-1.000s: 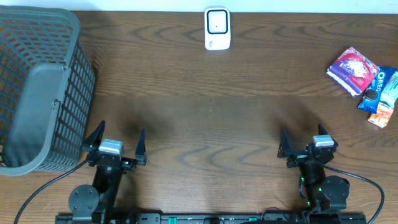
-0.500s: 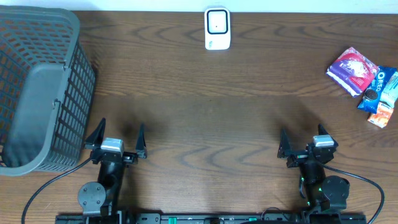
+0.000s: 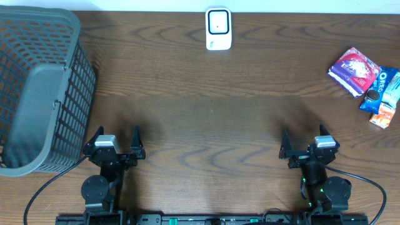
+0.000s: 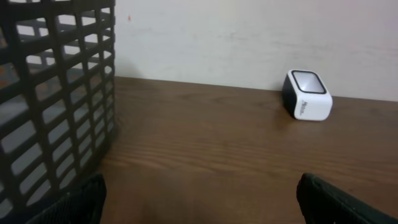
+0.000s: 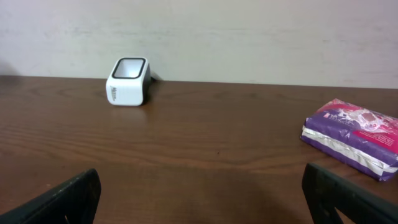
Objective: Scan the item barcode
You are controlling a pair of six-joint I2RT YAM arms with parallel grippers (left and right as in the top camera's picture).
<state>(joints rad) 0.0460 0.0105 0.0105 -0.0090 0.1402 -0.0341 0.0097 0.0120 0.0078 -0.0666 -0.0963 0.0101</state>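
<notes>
Wooden table holds the purple snack packet far right, ahead-right of the nearer right gripper; that and the left gripper gape empty. Barcode scanner sits far centre.

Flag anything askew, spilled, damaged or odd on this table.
Nothing stands out. The barcode scanner sits upright at the far edge, the basket stands on the left, and the snack packets lie in a loose, intact cluster on the right.
</notes>
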